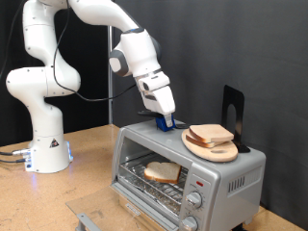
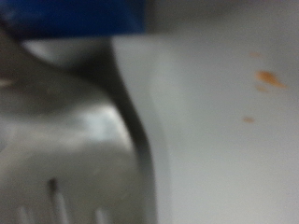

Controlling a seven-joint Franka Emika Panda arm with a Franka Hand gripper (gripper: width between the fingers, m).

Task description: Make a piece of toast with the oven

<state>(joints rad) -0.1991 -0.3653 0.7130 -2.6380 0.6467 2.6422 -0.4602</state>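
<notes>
Toast inside oven — arm bent down, jaws on its top, state unclear.

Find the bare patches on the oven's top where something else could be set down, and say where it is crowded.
On the oven top, the free patch is the strip toward the exterior view's left, between the gripper and the top's left corner. Toward the right it is crowded: the board with bread slices and a black stand behind. One slice lies inside.
</notes>
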